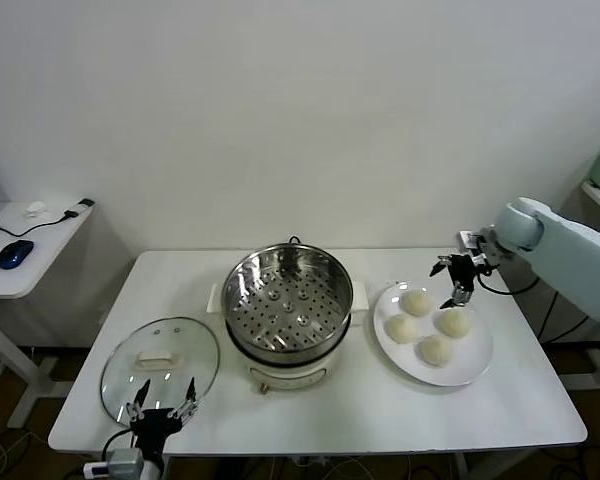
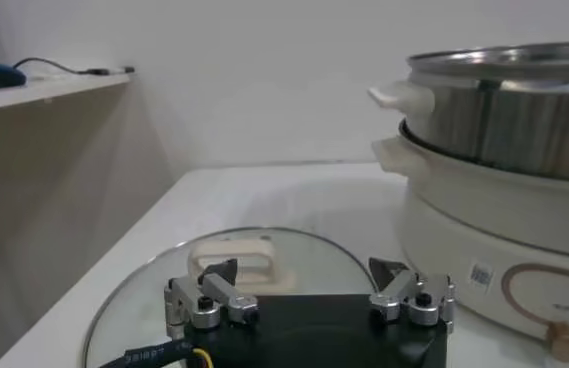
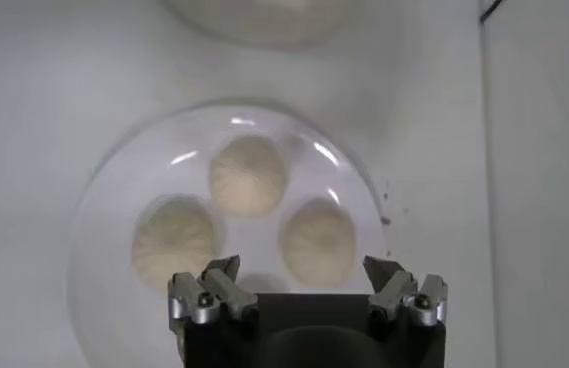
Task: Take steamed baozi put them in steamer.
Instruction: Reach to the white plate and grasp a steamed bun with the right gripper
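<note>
Progress: nothing loaded yet. Steamer (image 1: 288, 300) tray is bare; all four baozi sit on the plate (image 1: 475, 366).

Left to right across the table (image 1: 380, 410):
- Glass lid (image 1: 161, 367) lies flat near the front-left edge, handle up. Left gripper (image 1: 162, 403) is parked low at the front edge, just at the lid's near rim, fingers apart, holding nothing. It looks idle.
- Steamer stands mid-table, open, rim well above the tabletop. Bare strip between lid and steamer base.
- Plate just beside the steamer's right handle, a narrow gap between them. Buns: baozi (image 1: 416, 301) at back, one at left (image 1: 401, 328), one at right (image 1: 454, 322), one at front (image 1: 435, 350).
- Right gripper (image 1: 461, 278) hovers above the plate's back part, between the back and right buns, fingers spread, empty. In the right wrist view three buns show ahead of the fingertips; the fourth is mostly hidden behind the gripper body.

Judgement: all four transfers remain. Buns sit close together, so finger room between them is tight. The carry path leftward must clear the steamer's raised rim. Open room behind the plate and at the table's right end; front edge is near the plate
</note>
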Motion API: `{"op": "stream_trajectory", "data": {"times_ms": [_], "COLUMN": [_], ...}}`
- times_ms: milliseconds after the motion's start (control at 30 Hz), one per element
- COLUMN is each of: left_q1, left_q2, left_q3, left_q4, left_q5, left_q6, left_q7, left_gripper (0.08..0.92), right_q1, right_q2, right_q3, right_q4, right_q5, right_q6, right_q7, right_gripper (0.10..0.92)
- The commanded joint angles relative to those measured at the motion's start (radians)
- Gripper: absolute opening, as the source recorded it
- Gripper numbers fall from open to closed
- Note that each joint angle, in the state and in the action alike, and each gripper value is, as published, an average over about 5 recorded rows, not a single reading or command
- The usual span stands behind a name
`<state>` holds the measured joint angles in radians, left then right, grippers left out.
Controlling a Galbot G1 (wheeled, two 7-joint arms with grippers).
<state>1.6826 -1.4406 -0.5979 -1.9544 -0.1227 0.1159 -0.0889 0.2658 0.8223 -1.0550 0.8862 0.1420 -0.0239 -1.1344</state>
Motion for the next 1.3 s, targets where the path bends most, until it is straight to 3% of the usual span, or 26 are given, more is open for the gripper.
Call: {"op": "stream_trajectory", "data": {"times_ms": [33, 533, 900, 1133, 1300], "left_q1": [0.001, 0.006, 0.007, 0.008, 0.008], "left_q2": [-0.003, -0.013, -0.015, -0.022, -0.023], "left_q3": [0.0, 0.011, 0.019, 0.029, 0.032], "left_q4": [0.004, 0.009, 0.009, 0.007, 0.007], "left_q5": [0.001, 0.004, 0.004, 0.008, 0.013], "left_q6": [-0.004, -0.011, -0.012, -0.012, -0.014], "left_q7": [-0.001, -0.006, -0.012, -0.012, -0.015], "left_gripper": [0.823, 0.823, 0.823, 0.823, 0.823], "right_q1": [0.039, -0.129, -0.152, -0.148, -0.134], "right_q2": [0.127, 0.293, 0.351, 0.35, 0.342], "right_q3": [-0.105, 0.117, 0.174, 0.17, 0.169], "right_q4": [-0.183, -0.412, -0.48, -0.48, -0.447], "right_q5": [-0.015, -0.15, -0.219, -0.252, -0.221], "right_q6": [0.015, 0.04, 0.033, 0.023, 0.016], "right_q7": [-0.035, 0.038, 0.052, 0.047, 0.051], "right_gripper": [0.822, 0.823, 0.82, 0.707, 0.675]}}
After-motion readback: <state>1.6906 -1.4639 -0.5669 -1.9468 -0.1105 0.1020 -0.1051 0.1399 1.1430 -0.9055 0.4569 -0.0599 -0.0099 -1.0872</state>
